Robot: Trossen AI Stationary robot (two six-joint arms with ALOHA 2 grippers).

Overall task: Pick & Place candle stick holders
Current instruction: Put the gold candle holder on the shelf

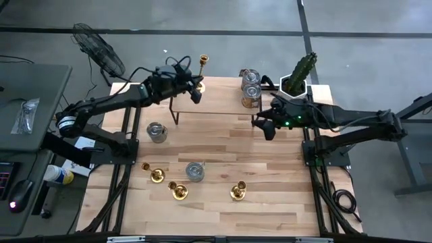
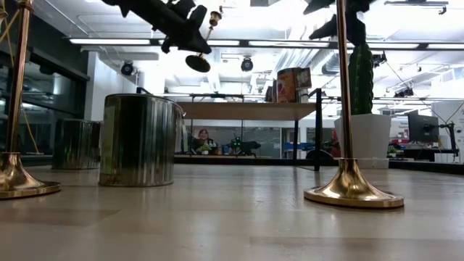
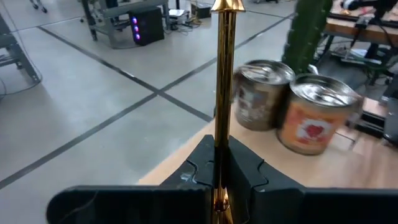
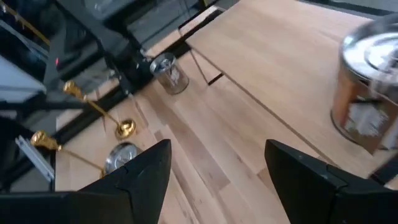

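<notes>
Gripped tight in the left tool (image 3: pixel 219 177), one brass candle stick holder (image 3: pixel 224 81) hangs tilted above the raised shelf (image 1: pixel 216 102) at the tabletop's (image 1: pixel 270 202) far side. Three more candle stick holders (image 1: pixel 179 191) stand along the near side among tin cans (image 1: pixel 195 171). Two labelled cans (image 1: pixel 251 88) sit on the shelf beside a cactus (image 1: pixel 301 71). Right tool (image 1: pixel 268 126) hovers empty, fingers spread, near the shelf's right end.

Finding no readable text, brand, number or sign anywhere. Showing only blurred picture labels on the two tin cans (image 3: pixel 292 112) standing ahead of the left gripper (image 3: pixel 221 177), red shape on orange, lettering illegible.
</notes>
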